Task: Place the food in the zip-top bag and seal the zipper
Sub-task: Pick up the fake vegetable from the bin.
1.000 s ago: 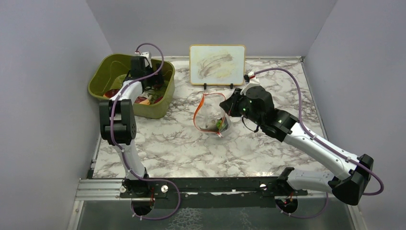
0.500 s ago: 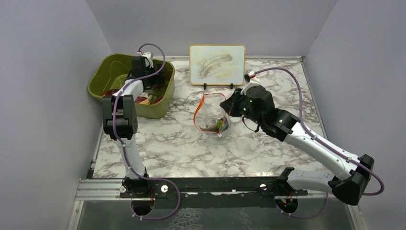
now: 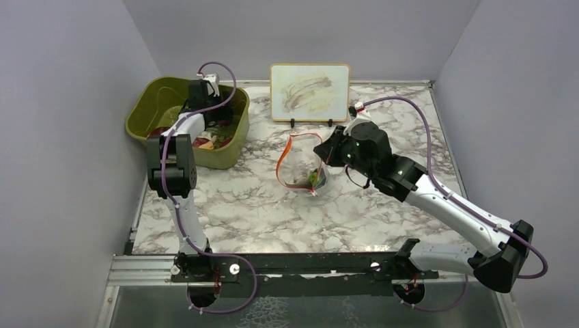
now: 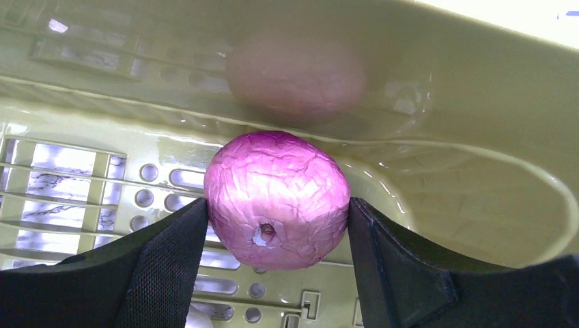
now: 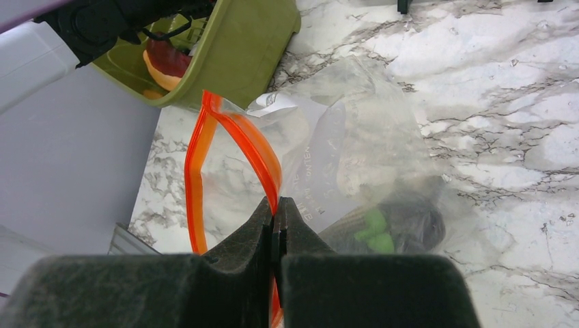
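My left gripper is down inside the olive-green bin. Its black fingers press both sides of a round, crinkled pink-purple food piece. From above, that gripper is mostly hidden by its own arm. My right gripper is shut on the zipper, the orange-red strip, and holds the mouth of the clear zip-top bag up and open. Green and dark food pieces lie in the bag's bottom. The bag sits mid-table beside my right gripper.
More food, red and orange pieces, lies in the bin at the back left. A smeared white board stands on small feet at the table's back edge, behind the bag. Grey walls enclose the marble table on three sides.
The left jaws have closed in onto the pink-purple piece, and the left arm has shifted slightly over the bin. The right arm and the bag have not moved.
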